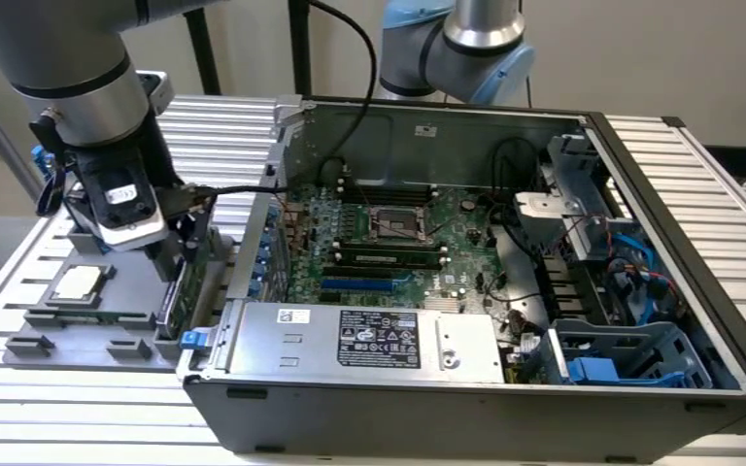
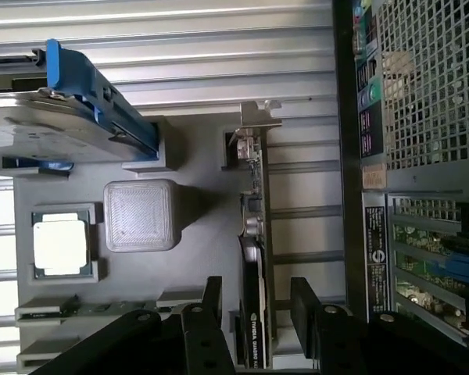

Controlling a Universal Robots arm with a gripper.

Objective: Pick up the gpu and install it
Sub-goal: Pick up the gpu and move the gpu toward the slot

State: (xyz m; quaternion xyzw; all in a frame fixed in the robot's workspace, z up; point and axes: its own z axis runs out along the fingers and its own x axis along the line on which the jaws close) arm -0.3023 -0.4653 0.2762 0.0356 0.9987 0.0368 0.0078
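Over on the exterior view's left, the CPU chip sits in its pocket on the grey tray. Just beside it, your claw hangs low over the gpu, which stands on edge in its tray slot. Through the wrist view, the fingers straddle the card, spread wide with a gap on each side, gripping nothing. Further right, the open computer case lies on the table.

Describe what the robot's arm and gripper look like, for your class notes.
The arm is a silver-grey tube with a black band and pale blue joint caps; a black cable hangs beside it. The gripper has black, blocky fingers.
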